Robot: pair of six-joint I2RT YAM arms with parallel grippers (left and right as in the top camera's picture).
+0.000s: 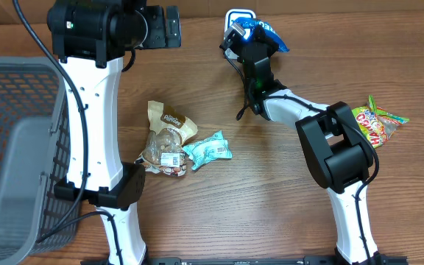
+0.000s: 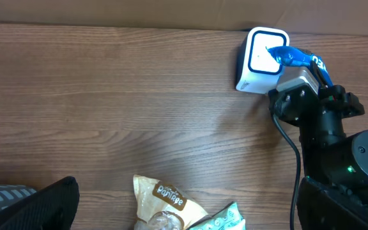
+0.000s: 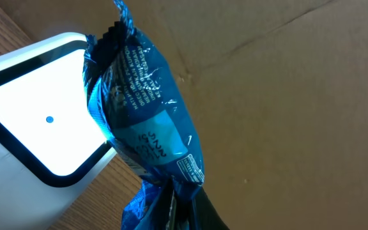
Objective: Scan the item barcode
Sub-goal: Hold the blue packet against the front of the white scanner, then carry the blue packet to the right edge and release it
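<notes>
**Blue snack packet goes before the scanner at the far edge of the table**

The right gripper is clenched on the packet's lower end and holds it against the right side of the scanner's lit white window. The wrist view does not settle whether the wrapper touches the glass or hangs just off it. A cardboard wall rises behind the pair.

The left gripper hangs released and empty at the far left. More snacks wait near the middle of the table: a tan bag, a clear bag of nuts and a teal packet. A bright packet lies to the right, beside the right arm, and a grey basket stands at the left edge.

The scan may well fail from here. The wrapper is twisted and creased, and only part of it covers the window. A small white printed panel near its lower end faces the wrist camera rather than the scanner. If that panel is the barcode, the reader will not see it until the packet is turned. Shiny foil could also throw glare. Because the grip pinches one end only, the packet could droop or slip during any turn, and a push forward could nudge the scanner.
</notes>
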